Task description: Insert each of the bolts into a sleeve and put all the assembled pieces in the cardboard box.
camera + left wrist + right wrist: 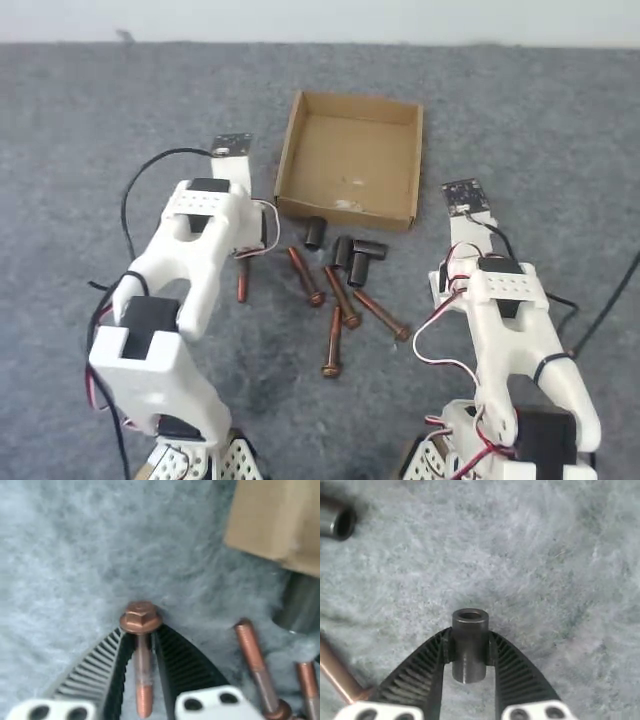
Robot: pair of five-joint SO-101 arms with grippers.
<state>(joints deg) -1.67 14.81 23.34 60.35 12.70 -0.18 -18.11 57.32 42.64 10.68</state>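
Observation:
My left gripper [142,642] is shut on a copper bolt [142,630], held along the jaws with its hex head [141,617] past the fingertips, just above the carpet. In the high view this bolt [242,280] shows beside the left arm. My right gripper [470,647] is shut on a dark sleeve [469,642] with its bore facing outward, low over the carpet. The cardboard box [290,150] sits at the back centre with nothing inside. Several loose bolts [333,340] and dark sleeves [316,233] lie in front of it, between the arms.
Grey carpet covers the table. In the left wrist view a box corner [272,522], a sleeve [300,605] and two bolts [255,662] lie close by. The right wrist view has another sleeve [337,522] and a bolt [337,675] at its edges.

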